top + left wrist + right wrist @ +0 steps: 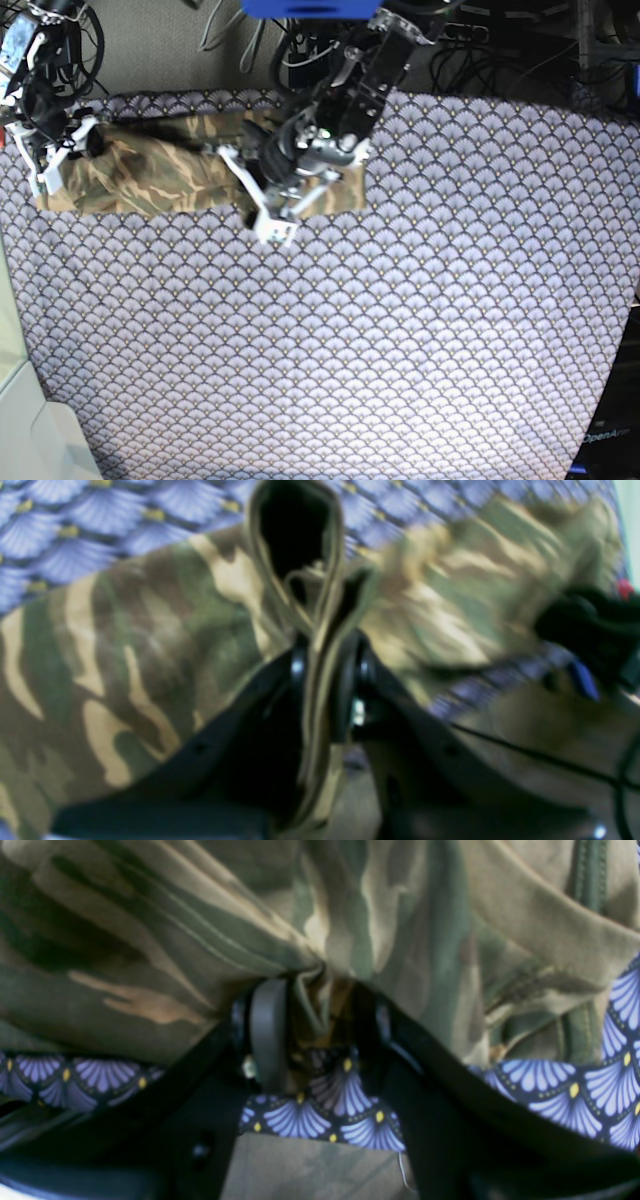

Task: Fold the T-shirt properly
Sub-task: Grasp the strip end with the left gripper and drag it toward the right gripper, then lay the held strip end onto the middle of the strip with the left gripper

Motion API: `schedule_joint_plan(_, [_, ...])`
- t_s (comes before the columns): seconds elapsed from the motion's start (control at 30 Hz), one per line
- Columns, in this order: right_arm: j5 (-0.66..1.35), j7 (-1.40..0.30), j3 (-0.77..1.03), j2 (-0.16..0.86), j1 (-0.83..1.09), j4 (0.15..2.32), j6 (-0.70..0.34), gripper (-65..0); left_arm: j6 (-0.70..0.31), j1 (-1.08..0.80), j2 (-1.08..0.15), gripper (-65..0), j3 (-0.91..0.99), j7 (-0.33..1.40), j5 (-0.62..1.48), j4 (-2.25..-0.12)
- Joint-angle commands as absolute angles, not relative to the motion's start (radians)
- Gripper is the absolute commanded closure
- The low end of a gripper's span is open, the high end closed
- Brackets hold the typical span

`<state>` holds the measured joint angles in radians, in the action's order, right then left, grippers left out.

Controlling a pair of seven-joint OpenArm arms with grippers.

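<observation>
Left wrist view: my left gripper pinches a thin folded edge of the soft camouflage T-shirt. Right wrist view: my right gripper, jaws half spread, clasps bunched shirt cloth above the fan-scale patterned cloth. Base view: the T-shirt lies as a long band along the cloth's far left edge, between my two arms.

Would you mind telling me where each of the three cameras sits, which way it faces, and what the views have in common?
Left wrist: sits on the left arm, looks along the left pincer, shut on a fold of the camouflage-print soft cloth T-shirt.
Right wrist: sits on the right arm, looks along the right pincer, gripping bunched shirt above the purple fan-scale patterned cloth.
Base: overhead, looking down; both arms show at the top.
Shared: all three show the shirt and patterned cloth.
</observation>
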<state>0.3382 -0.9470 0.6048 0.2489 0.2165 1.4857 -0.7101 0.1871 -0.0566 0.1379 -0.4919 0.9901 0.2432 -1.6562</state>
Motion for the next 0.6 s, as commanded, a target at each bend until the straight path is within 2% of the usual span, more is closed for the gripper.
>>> schedule_joint_plan(0.0, [0.272, -1.001, 0.602, 0.252, 0.225, 1.475, -0.698, -24.7, 0.180, -0.027, 0.157, -2.8, -0.499, 0.967, 0.269, -1.675])
schedule_joint_plan(0.13, [0.272, -1.001, 0.602, 0.252, 0.226, 1.475, -0.698, -24.7, 0.182, -0.022, 0.157, -6.6, -0.509, 0.964, 0.325, -1.679])
schedule_joint_plan(0.57, [0.272, -1.001, 0.602, 0.252, 0.225, 1.475, -0.698, -24.7, 0.179, -0.022, 0.156, -8.0, -0.510, 0.961, 0.332, -1.684])
